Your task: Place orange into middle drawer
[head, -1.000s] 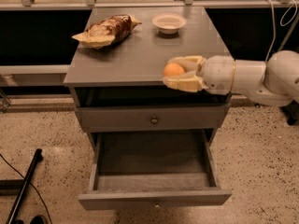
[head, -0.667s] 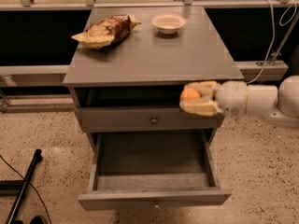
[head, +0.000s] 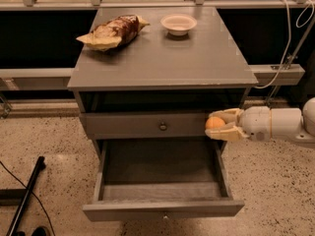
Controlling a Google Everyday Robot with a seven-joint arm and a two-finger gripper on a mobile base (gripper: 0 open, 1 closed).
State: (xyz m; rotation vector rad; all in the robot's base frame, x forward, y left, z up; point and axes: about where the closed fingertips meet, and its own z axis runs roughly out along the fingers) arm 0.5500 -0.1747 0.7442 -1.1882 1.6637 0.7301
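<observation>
The orange [head: 214, 123] is a small round fruit held between my gripper's pale fingers [head: 230, 115]. My gripper [head: 216, 124] is shut on it, reaching in from the right at the height of the closed drawer front, just above the right rear corner of the open middle drawer [head: 162, 208]. That drawer is pulled out wide, a shallow grey box with a dark bare floor [head: 160, 163] and a tiny knob [head: 165, 216] on its low front panel.
The grey cabinet top [head: 167, 58] carries a brown-and-yellow snack bag [head: 110, 32] at the back left and a white bowl [head: 178, 23] at the back. The upper drawer front [head: 142, 126] with a round metal knob [head: 163, 127] is shut. A black pole [head: 24, 195] lies on the speckled floor at left.
My gripper has carried the orange down from the cabinet top's front right edge, and slightly right, to the level of the closed drawer front above the open drawer.
</observation>
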